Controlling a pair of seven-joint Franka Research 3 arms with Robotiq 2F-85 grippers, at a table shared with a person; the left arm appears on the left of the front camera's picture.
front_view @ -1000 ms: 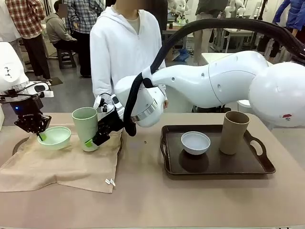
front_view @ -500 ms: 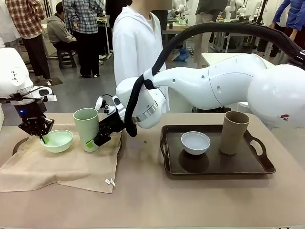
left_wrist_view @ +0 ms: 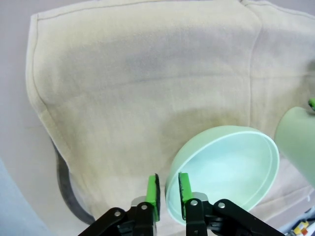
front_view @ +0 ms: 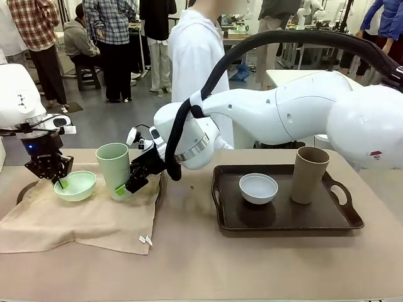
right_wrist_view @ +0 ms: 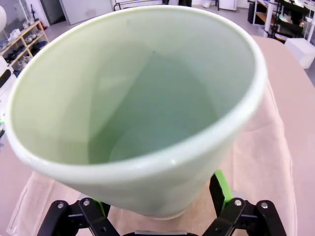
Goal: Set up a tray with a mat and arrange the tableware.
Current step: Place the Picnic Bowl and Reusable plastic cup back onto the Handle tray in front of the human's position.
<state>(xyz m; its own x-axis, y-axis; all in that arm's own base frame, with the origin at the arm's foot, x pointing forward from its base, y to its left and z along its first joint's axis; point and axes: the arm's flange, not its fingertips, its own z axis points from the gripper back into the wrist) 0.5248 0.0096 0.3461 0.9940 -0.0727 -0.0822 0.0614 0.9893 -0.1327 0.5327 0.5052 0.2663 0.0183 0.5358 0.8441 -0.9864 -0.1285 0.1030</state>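
Left hand (front_view: pixel 58 181) clamped on pale green bowl (front_view: pixel 77 184) rim, low over the mat (front_view: pixel 82 220). Right hand (front_view: pixel 126 184) open low around pale green cup (front_view: pixel 113 162), axis near upright, just beside bowl. Dark tray (front_view: pixel 283 223) sits well right on bench (front_view: pixel 189 264); right arm nearer.

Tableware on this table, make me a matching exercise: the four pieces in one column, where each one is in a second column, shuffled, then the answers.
1. pale green cup
2. pale green bowl
3. white bowl
4. tan cup

A. right half of the dark tray
B. rim between the jaws of the left gripper
C. left half of the dark tray
D. between the open jaws of the right gripper

Pairs: 1-D, 2-B, 3-C, 4-A.
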